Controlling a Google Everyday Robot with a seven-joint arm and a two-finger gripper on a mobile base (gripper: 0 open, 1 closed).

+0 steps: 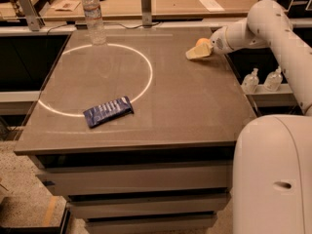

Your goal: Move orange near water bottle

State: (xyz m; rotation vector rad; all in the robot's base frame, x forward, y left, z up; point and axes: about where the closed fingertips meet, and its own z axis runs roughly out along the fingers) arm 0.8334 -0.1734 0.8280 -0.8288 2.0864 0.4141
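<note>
The orange (202, 42) is at the far right of the table (185, 106), between the fingers of my cream-coloured gripper (194, 54). The gripper reaches in from the right on the white arm and sits just above the tabletop, closing on the orange, which shows only partly behind it. The water bottle (93, 16), clear with a white cap, stands upright at the far left corner of the table, on the rim of a bright light ring. It is far to the left of the gripper and the orange.
A blue snack packet (108, 111) lies at the front left of the table on the light ring. A metal post (145, 1) stands behind the far edge. Two small nozzle bottles (250, 79) sit on a shelf to the right. My white base (273, 174) fills the lower right.
</note>
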